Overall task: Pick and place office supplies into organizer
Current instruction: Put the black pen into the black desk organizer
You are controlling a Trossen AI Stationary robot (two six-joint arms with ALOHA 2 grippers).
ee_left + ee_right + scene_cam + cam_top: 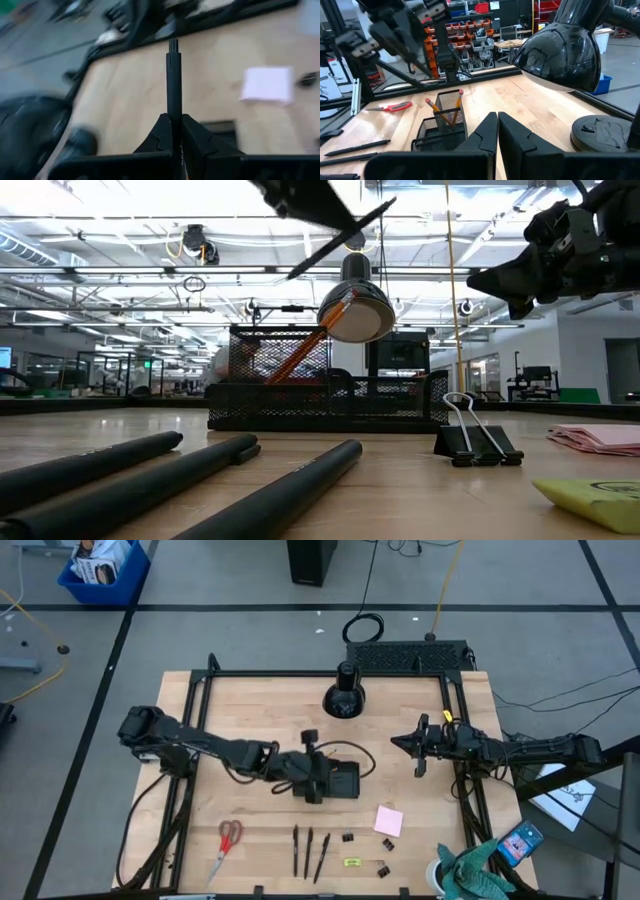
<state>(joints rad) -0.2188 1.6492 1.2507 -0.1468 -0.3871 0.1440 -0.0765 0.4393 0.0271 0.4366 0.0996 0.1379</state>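
The black mesh organizer [340, 780] is sitting mid-table with orange pencils [442, 111] already standing in it. Directly over it, the left gripper [173, 131] is pinching a dark pen [173, 80], fingers closed tight on the barrel. This looks like the placing step: next the pen needs lowering into a compartment, then releasing. Three more pens [308, 850], red-handled scissors [226, 845], binder clips [348, 837] and the pink sticky-note pad [389, 821] are lying nearer the table's front edge than the organizer. Right of the organizer, the right gripper [497, 131] is waiting, fingers nearly touching, empty.

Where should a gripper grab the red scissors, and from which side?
Grip the red-handled scissors from straight above, at the pivot where the handles meet the blades. They lie flat on the table, apart from the pens, so fingers can straddle that narrow neck.
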